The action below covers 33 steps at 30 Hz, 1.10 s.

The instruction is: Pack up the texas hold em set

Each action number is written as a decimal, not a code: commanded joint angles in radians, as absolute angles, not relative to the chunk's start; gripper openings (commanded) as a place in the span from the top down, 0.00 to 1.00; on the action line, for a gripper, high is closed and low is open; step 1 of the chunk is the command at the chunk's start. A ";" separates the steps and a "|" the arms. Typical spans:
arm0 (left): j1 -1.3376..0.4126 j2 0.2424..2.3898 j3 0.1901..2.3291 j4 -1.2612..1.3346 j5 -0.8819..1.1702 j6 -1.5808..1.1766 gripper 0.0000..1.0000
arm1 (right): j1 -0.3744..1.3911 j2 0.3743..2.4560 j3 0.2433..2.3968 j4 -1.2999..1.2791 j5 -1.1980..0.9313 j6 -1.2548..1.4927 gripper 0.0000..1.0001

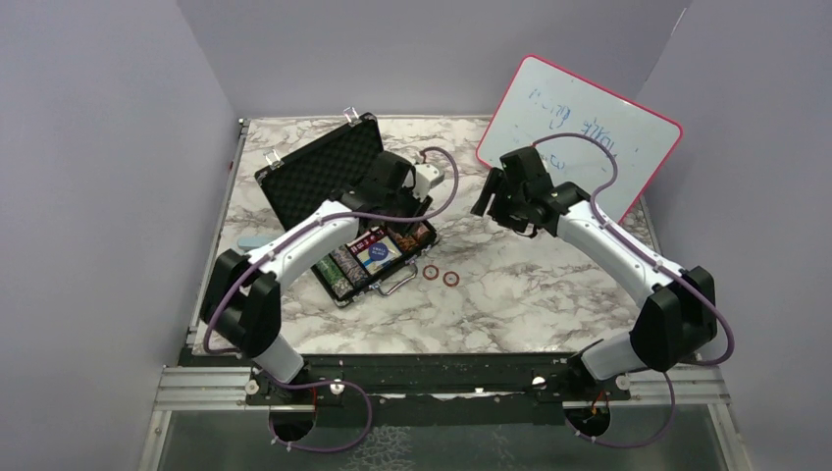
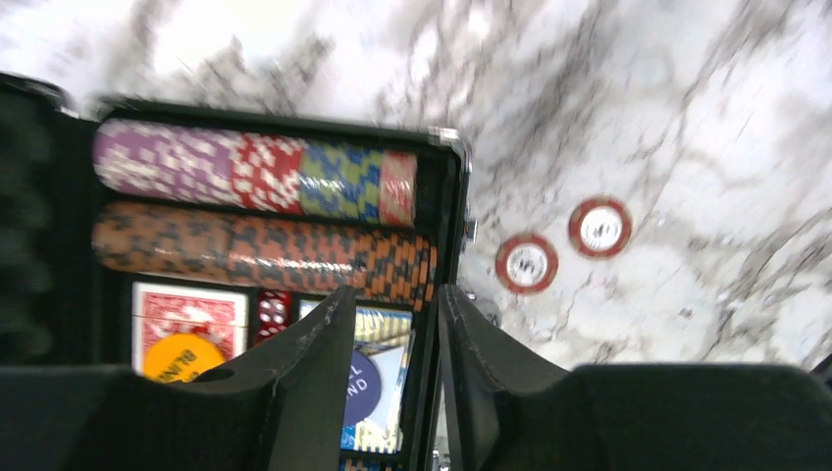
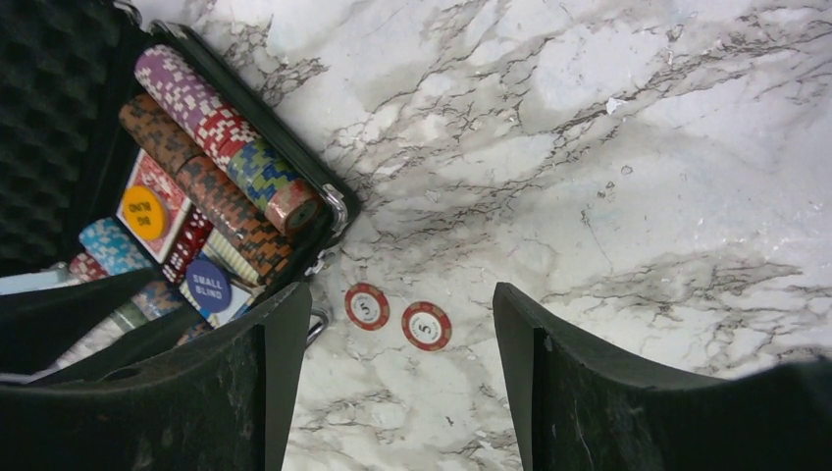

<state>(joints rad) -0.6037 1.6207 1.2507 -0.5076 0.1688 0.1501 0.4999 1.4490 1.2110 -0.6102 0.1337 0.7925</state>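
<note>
**Your left fingers (image 2: 319,363) are hovering over the open briefcase (image 2: 447,196), part-open and empty.**
Chip rows (image 2: 255,211) are lying just ahead of those fingers, and two red chips (image 2: 527,263) are sitting on the table (image 2: 687,118) off to their right. Your right fingers (image 3: 265,383) are hanging wide apart, gripping nothing.

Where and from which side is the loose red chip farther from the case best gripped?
Probably by its rim, from straight above: the red chip lies flat on the table, so only its thin edge is grippable. Straddle it clear of the neighbouring chip, close beside it.
</note>
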 commanded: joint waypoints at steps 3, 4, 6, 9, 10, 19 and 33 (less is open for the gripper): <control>-0.583 1.387 1.192 -0.226 0.009 -0.021 0.53 | 0.504 1.551 1.216 -0.593 -0.017 0.630 0.29; -0.581 1.354 1.171 -0.183 -0.017 -0.042 0.51 | 0.514 1.570 1.222 -0.597 -0.035 0.608 0.29; -0.580 1.285 1.129 -0.110 -0.069 -0.078 0.46 | 0.546 1.609 1.237 -0.604 -0.051 0.572 0.30; -0.579 1.210 1.091 -0.051 -0.123 -0.115 0.43 | 0.613 1.653 1.266 -0.607 -0.044 0.529 0.31; -0.578 1.192 1.090 -0.046 -0.135 -0.125 0.42 | 0.633 1.666 1.277 -0.601 -0.043 0.516 0.32; -0.577 1.115 1.111 -0.059 -0.157 -0.161 0.39 | 0.773 1.818 1.434 -0.519 -0.114 0.436 0.51; -0.577 1.095 1.110 -0.085 -0.161 -0.173 0.38 | 0.790 2.008 1.583 -0.545 0.006 0.418 0.70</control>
<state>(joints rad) -0.5816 1.1229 1.1027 -0.0963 -0.1394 -0.1638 0.7876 1.9747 1.5475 -0.5415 -0.0475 0.4385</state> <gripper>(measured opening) 0.617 0.344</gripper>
